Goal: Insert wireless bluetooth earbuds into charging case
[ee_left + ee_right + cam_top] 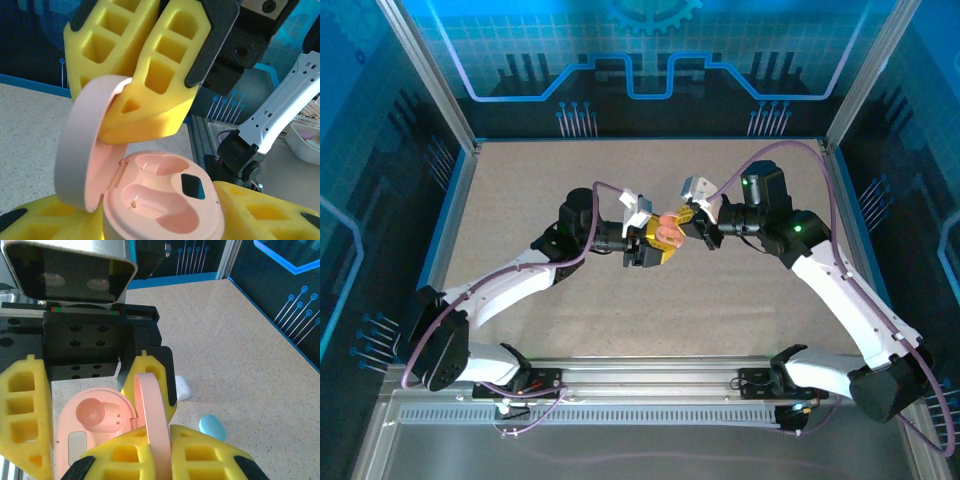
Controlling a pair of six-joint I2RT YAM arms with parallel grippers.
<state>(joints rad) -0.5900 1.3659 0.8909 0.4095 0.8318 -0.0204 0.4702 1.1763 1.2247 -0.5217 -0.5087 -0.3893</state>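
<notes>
**Open case held between both arms over mid-table**

The charging case (668, 232), pink and pebble-shaped, hangs above the middle of the table (520, 180), where the two arms meet. The left gripper (658, 246) is clamped on its base with yellow foam fingers (262, 210) on either side. The right gripper (686, 218) pinches the raised lid (152, 415) between its own foam pads. The lid stands nearly upright on its hinge, and the wells (160, 192) face up with a small gold contact and a dark patch showing.

On the table below the grippers lie a white earbud (182, 387), partly hidden behind a left finger, and a pale blue earbud (212, 426) a little toward the right edge. The two lie apart, and neither touches the case.

The tabletop is pale speckled stone. An aluminium rail (650, 385) runs along the near edge, carrying both arm bases. Metal posts and blue panels printed with circuit lines wall in the other sides. Past the right arm's white link sits a shallow white dish (305, 142), its contents too blurred to tell
</notes>
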